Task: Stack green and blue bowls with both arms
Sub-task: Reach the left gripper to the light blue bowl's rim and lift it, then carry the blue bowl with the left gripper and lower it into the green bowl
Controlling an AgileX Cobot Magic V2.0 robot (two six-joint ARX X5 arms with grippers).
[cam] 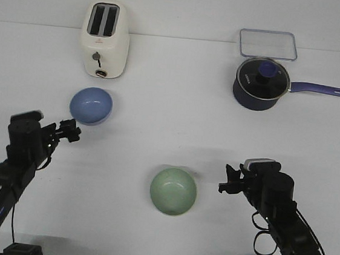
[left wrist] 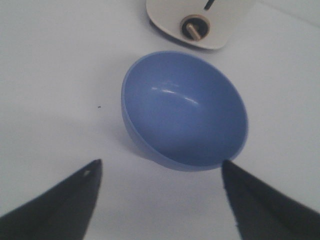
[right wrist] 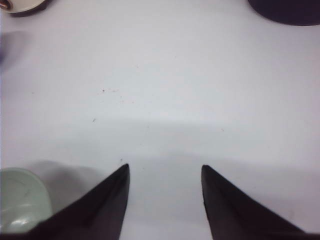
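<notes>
Two bowls on the table, one arm beside each

The blue bowl (cam: 91, 106) sat at the left, in front of the toaster (cam: 106, 38), and the left gripper (cam: 73, 131) was just before it, to its left. The green bowl (cam: 173, 191) lay nearer the front edge, about the middle, with the right gripper (cam: 225, 183) near it on its right. At the back right stood the saucepan (cam: 261, 83), and behind it lay a container lid (cam: 267, 44).

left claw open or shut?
Open: the left claw has its fingers spread apart, the round matte periwinkle-blue bowl just ahead, untouched.
</notes>
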